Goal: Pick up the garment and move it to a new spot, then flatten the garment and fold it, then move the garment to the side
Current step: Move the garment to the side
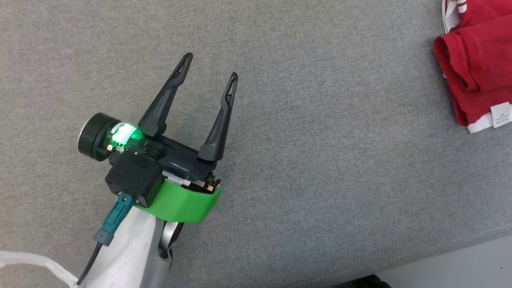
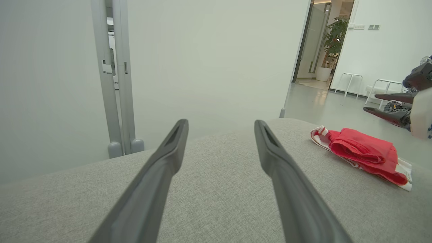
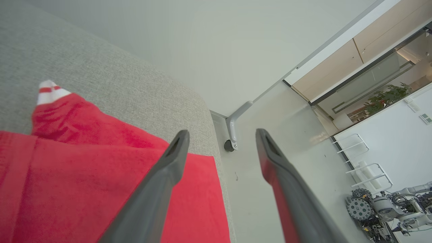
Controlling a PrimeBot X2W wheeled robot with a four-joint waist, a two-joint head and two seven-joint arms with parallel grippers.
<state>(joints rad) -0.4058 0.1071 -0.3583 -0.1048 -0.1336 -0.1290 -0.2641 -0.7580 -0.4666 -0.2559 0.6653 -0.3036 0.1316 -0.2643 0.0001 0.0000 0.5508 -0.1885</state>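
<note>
red garment [image 1: 476, 68] folded on grey cushion [image 1: 320, 160], left gripper [image 1: 211, 65] spread empty, right gripper [image 3: 221, 133] spread at its edge

Holds left gripper [image 1: 209, 67] pointing forward, its two dark fingers spread wide apart. Holds right gripper [image 3: 222, 134] with fingers spread wide too. Wears a green band [image 1: 182, 202] on the pale left wrist.

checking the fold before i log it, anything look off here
The folded red garment sits right at the side edge of the grey surface; its fold is lumpy, with a white label and hem poking out.
</note>
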